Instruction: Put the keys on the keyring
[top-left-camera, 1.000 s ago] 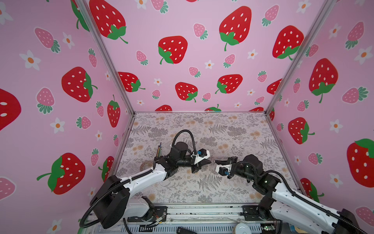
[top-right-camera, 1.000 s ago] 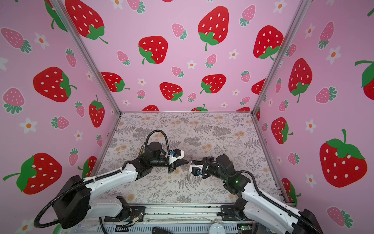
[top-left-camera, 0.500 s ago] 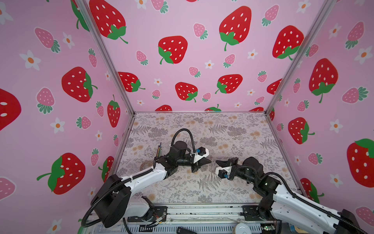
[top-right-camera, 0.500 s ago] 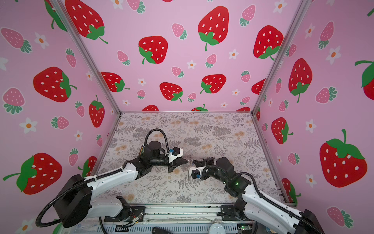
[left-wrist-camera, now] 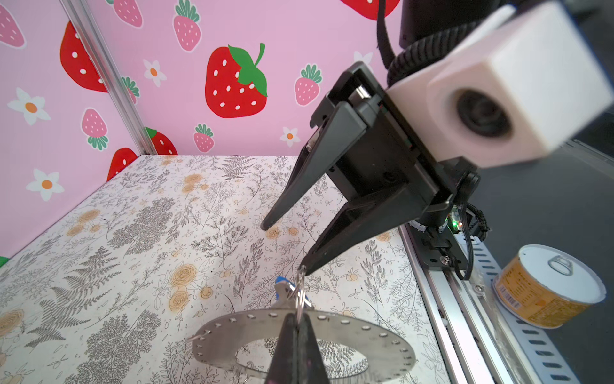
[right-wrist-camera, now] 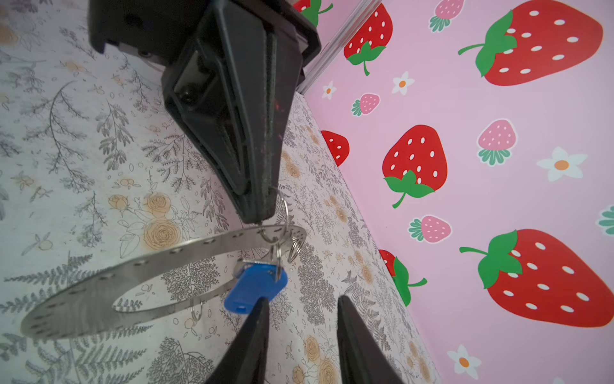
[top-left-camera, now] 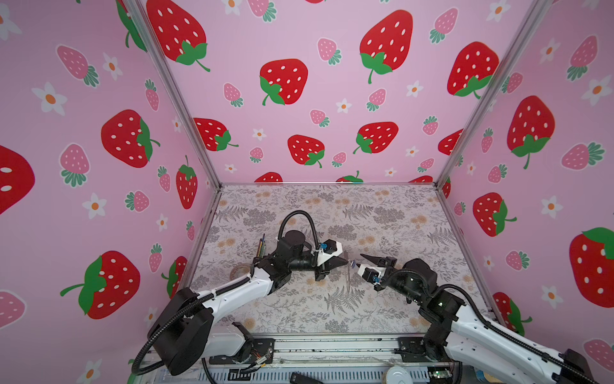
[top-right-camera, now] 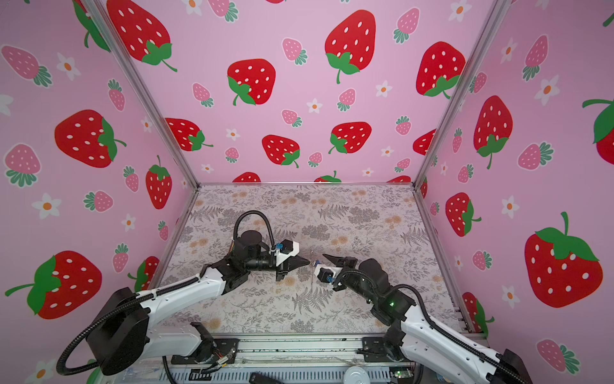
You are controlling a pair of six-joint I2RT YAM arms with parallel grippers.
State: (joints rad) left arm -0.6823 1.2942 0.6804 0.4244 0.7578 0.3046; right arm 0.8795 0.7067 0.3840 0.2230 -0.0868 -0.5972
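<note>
My left gripper [left-wrist-camera: 296, 327] is shut on the rim of the keyring [left-wrist-camera: 382, 339], a flat grey disc held above the table. The same disc [right-wrist-camera: 83, 299] shows in the right wrist view, under the left gripper [right-wrist-camera: 260, 214]. In a top view it is only a thin edge-on line [top-left-camera: 348, 279]. The keys, a blue tag [right-wrist-camera: 254, 289], hang from silver loops threaded through the disc's rim. My right gripper [right-wrist-camera: 302, 307] is open. One of its fingertips [right-wrist-camera: 260, 307] lies at the tag's edge and nothing sits between the jaws. Both grippers meet mid-table, left [top-left-camera: 345, 262] and right [top-left-camera: 362, 264].
A translucent tape roll [top-left-camera: 241, 271] and some pencils [top-left-camera: 260, 247] lie left of the left arm. Small spare split rings [right-wrist-camera: 196, 309] hang from the disc. A tin can [left-wrist-camera: 548, 286] stands beyond the front rail [left-wrist-camera: 442, 299].
My right gripper, shut at the blue tag before, now has its jaws apart and has let go of it. The left gripper still holds the disc in about the same place.
</note>
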